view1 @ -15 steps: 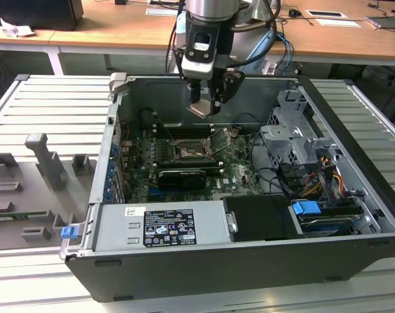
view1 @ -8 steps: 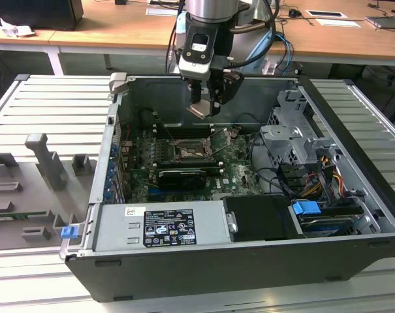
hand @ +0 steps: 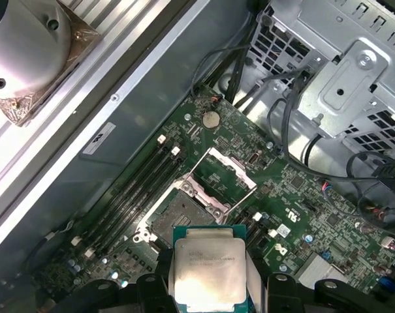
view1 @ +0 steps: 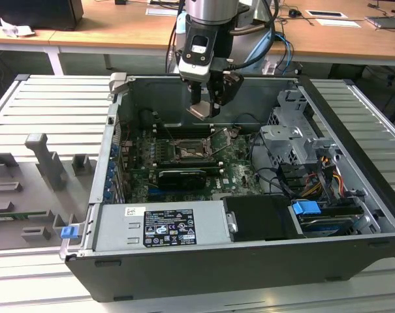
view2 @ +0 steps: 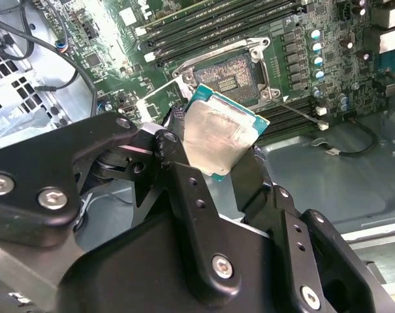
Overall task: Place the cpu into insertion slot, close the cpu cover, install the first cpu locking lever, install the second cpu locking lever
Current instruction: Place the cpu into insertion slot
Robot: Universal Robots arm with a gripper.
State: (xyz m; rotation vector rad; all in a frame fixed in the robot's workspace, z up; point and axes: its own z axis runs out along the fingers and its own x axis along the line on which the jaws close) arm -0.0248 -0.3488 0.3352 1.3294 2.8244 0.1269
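Silver-beige top of the cpu faces up in the first wrist view, green edge all round. The gripper is clamped on it, with the black fingers pressing on two opposite sides. So the chip's up in the air, not seated. In the exterior view the gripper hangs inside the open computer case. There the cpu is tilted a bit, above the motherboard and well clear of it. The insertion slot sits bare just past the chip's edge in the first wrist view, a dark square with a grey metal rim. The cpu cover is flipped up off it, and you can see green board through its window. Same deal in the second wrist view: cpu pinched between the fingers, insertion slot uncovered beyond it. Long black memory slots run alongside the slot, and a coin battery sits a bit past the cover. A grey power supply sits along the near edge of the case in the exterior view.
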